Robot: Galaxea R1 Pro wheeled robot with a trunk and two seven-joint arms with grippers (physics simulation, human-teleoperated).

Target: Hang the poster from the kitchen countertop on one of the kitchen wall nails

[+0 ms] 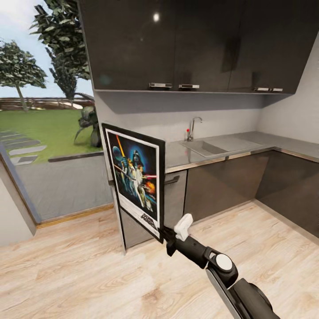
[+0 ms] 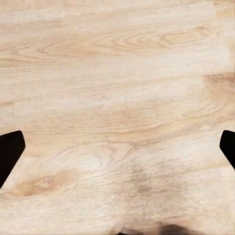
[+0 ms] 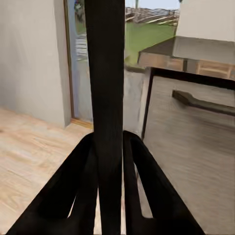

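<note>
The poster (image 1: 136, 179) stands upright in the air in front of the counter's end, black-framed with a white inner border and colourful figures on dark blue. My right gripper (image 1: 165, 234) is shut on its lower right corner. In the right wrist view the poster (image 3: 107, 98) shows edge-on as a dark vertical bar clamped between the two black fingers (image 3: 81, 186). The grey metal kitchen countertop (image 1: 257, 144) with its sink (image 1: 212, 147) and chrome tap (image 1: 193, 127) runs behind and to the right. My left gripper (image 2: 117, 152) stands open over bare wooden floor, its fingertips (image 2: 10, 149) at the picture's sides.
Dark glossy wall cabinets (image 1: 186, 44) hang above the counter, dark base cabinets (image 1: 221, 186) below. A large window (image 1: 40, 133) onto a lawn and trees lies to the left. Light wooden floor (image 1: 88, 274) spreads around me.
</note>
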